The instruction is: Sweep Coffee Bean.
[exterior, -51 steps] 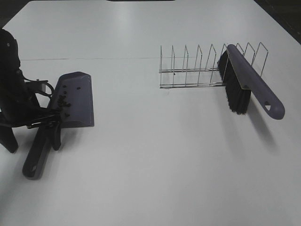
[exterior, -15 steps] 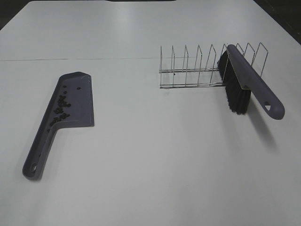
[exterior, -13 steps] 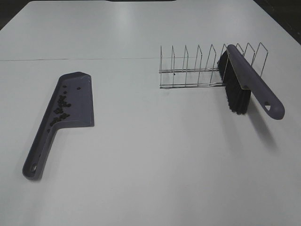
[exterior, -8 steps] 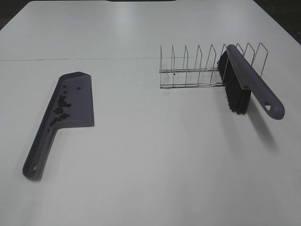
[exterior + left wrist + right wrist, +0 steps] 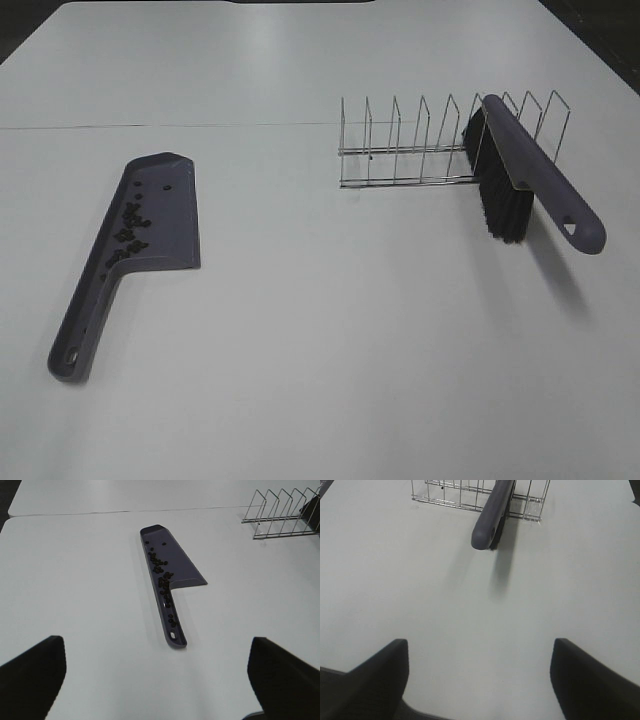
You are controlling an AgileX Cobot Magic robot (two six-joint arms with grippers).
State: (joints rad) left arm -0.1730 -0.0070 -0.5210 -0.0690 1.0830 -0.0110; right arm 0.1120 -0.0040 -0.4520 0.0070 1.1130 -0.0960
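White tabletop [image 5: 330,330] fills every view, crossed by a thin seam line toward the far side. On the left of the high view a purple plastic dustpan [image 5: 160,215] with a long flat handle is laid flat. Small dark oval coffee beans [image 5: 128,228] are gathered along the pan's raised edge; in the left wrist view a few are also seen scattered down the handle [image 5: 171,620]. On the right, a chrome wire dish rack [image 5: 420,150] is stood upright, and a purple-handled brush with black bristles [image 5: 530,180] is propped in one of its slots, its handle jutting out over the table. One dark speck is noted inside the rack. Left gripper [image 5: 157,680] is seen spread wide, empty, well apart from the dustpan. Right gripper [image 5: 480,680] is likewise seen parted and empty, short of the brush.
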